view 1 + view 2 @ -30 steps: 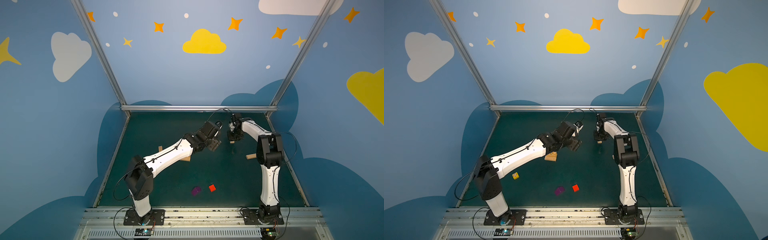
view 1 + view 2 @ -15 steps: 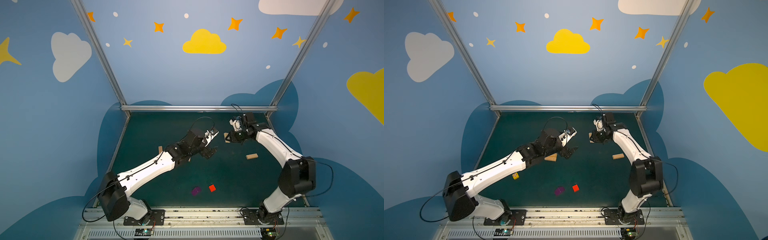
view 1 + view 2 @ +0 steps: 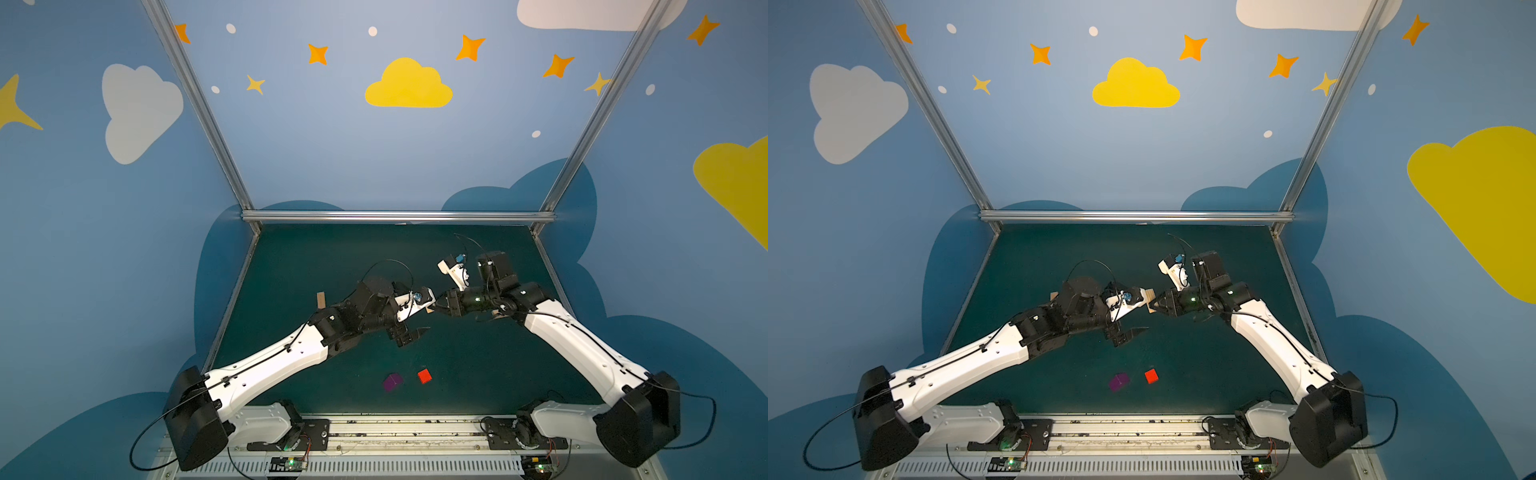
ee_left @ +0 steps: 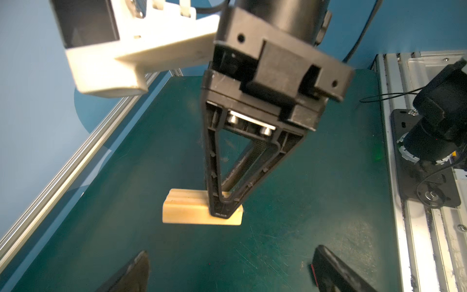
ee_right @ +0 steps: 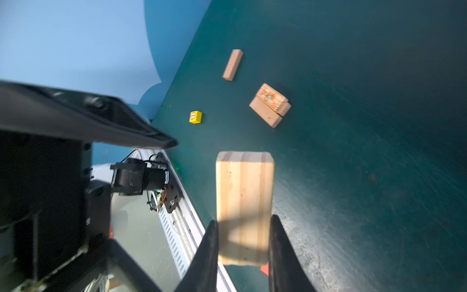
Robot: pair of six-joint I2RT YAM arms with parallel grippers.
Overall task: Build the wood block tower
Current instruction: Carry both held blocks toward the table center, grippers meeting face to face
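1. Desk (image 3: 332, 257): dark green, scuffed, with blue walls on three sides.
2. Left arm (image 3: 282, 361): white and black, reaching from the near left corner to mid-desk. Left jaws: wide apart, empty, facing the right jaws.
3. Right arm (image 3: 582, 345): reaching from the near right corner to meet the left arm at mid-desk. Right jaws: narrow, clamped on one end of the held plank.
4. Stack (image 5: 270, 106): an orange-printed plank lying on plain wood, on the desk. The count beneath cannot be told. It is hidden under the left arm in both top views.
5. Held plank (image 5: 243, 189): pale with striped grain, jutting ahead of the right jaws. It sits just beside the left wrist camera in a top view (image 3: 1147, 296).
6. Lone plank (image 3: 321, 300): flat on the desk beyond the left arm, near the stack but apart from it.
7. Covered plank (image 3: 498, 314): only a tan edge shows beneath the right arm.
8. Purple cube (image 3: 392, 381) and red cube (image 3: 424, 375): toward the desk's front, near each other, not touching.
9. Yellow cube (image 5: 195, 117): on the desk, apart from the stack, with a red mark on one face.
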